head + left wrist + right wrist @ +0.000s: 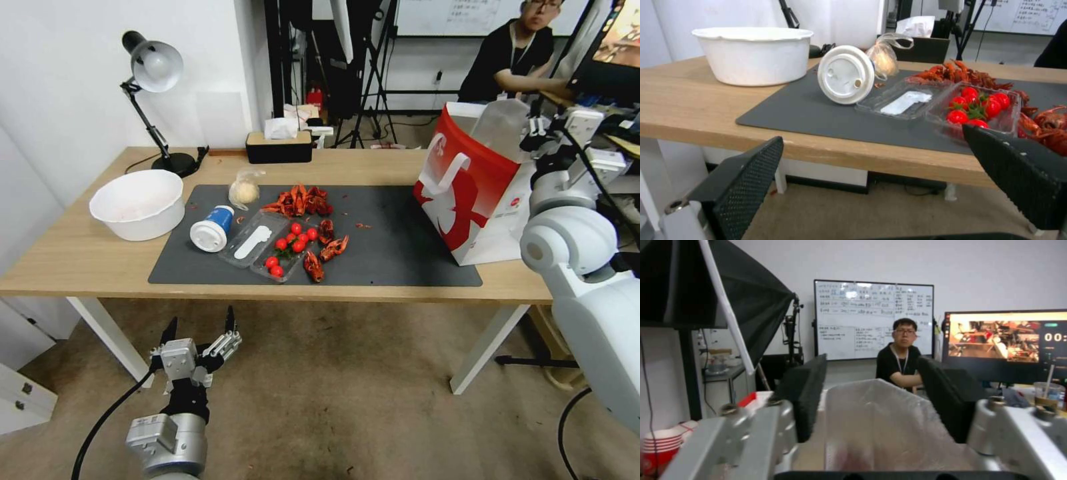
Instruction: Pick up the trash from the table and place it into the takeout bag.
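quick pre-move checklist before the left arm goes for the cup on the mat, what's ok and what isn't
1. Left gripper open, nothing between its fingers: ok.
2. Left gripper at table height: ok, it sits just above and in front of the table edge.
3. Blue-white lidded cup reachable: ok, lying on its side on the grey mat, lid toward the robot.
4. Cup free of neighbours: cannot tell, the clear tray lies close beside it.
5. Takeout bag open: ok, upright at the mat's right end, right gripper at its silvery flap.

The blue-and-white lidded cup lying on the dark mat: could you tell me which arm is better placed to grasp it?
Probably left: the left gripper hangs open just above and in front of the table edge nearest the blue-and-white lidded cup.
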{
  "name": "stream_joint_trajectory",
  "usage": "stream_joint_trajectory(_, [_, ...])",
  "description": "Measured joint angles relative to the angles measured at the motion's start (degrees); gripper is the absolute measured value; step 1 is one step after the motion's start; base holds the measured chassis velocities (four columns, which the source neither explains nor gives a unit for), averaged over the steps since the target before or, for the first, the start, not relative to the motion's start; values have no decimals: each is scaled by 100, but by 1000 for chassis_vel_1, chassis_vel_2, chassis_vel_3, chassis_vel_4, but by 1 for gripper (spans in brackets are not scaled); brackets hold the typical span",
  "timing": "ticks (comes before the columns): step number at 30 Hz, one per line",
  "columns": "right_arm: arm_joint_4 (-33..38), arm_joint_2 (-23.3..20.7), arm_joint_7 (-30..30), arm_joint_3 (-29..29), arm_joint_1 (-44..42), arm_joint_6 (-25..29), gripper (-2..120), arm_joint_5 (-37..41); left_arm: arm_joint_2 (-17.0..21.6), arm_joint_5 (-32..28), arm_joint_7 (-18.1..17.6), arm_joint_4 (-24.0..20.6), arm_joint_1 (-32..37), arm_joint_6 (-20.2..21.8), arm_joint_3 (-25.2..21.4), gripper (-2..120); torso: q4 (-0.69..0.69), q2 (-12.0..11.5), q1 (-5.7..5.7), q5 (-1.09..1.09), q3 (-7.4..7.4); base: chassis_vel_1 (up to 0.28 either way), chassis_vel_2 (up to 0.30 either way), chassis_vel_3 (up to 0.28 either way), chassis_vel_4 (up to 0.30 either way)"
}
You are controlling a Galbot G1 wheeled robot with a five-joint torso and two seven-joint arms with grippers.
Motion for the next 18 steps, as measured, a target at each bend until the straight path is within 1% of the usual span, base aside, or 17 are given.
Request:
stream_joint_trajectory(1, [3, -1, -18, -8, -9, 8, 64, 0, -6, 11, 0, -1, 0, 2, 2, 100, 0, 0, 0, -1, 0, 0, 0, 0, 0])
stream_joint_trajectory(2, [20, -8, -40, -17, -27, 21, 70, 1, -17, 21, 0, -4, 0, 3, 3, 100, -1, 0, 0, 0, 0, 0, 0, 0, 0])
stream_joint_trajectory(3, [20, -8, -40, -17, -27, 21, 70, 1, -17, 21, 0, -4, 0, 3, 3, 100, -1, 0, 0, 0, 0, 0, 0, 0, 0])
stream_joint_trajectory(6, [82, -32, -77, -25, -64, 51, 82, 6, -38, 38, 1, -6, 1, 3, 7, 100, -1, 0, 0, -1, 0, 0, 0, 0, 0])
stream_joint_trajectory(8, [96, -35, -82, -26, -69, 57, 84, 9, -42, 42, 1, -7, 2, 3, 8, 100, -1, 0, 0, -1, 0, 0, 0, 0, 0])
stream_joint_trajectory(9, [117, -37, -87, -26, -75, 66, 92, 13, -50, 49, 1, -6, 3, 3, 9, 100, -1, 0, 0, 0, 0, 0, 0, 0, 0])
stream_joint_trajectory(10, [133, -38, -88, -27, -77, 72, 93, 17, -55, 54, 1, -6, 5, 3, 10, 100, -1, 0, 0, 0, 0, 0, 0, 0, 0])
stream_joint_trajectory(11, [147, -38, -90, -28, -78, 76, 97, 19, -58, 58, 1, -6, 5, 3, 10, 100, -1, 0, 0, 0, 0, 0, 0, 0, 0])
stream_joint_trajectory(18, [239, -42, -102, -29, -80, 98, 100, 36, -82, 87, 1, 1, 11, 0, 16, 100, -1, 0, 0, 0, 0, 0, 0, 0, 0])
